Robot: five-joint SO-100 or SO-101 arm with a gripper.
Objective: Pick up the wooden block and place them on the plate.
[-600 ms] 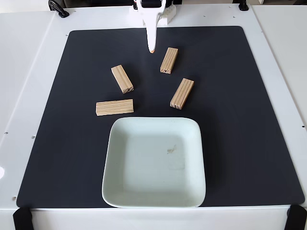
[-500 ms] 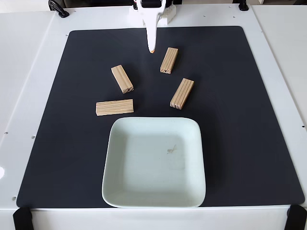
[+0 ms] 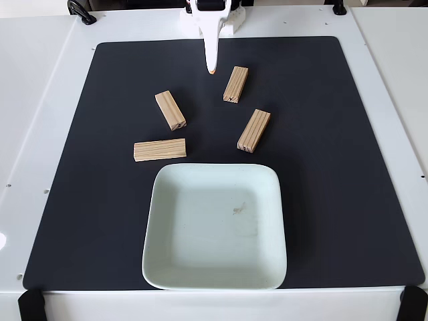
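Black mat (image 3: 348, 167) on white table (image 3: 40, 100), four blocks, mint plate (image 3: 167, 267)

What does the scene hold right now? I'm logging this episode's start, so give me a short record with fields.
surface: black mat on a white table
plate: pale green plate, near edge of mat, nothing in it
blocks: four wooden blocks on the mat beyond the plate,
gripper: white gripper at the far edge, looks shut, holding nothing
blocks placed: none
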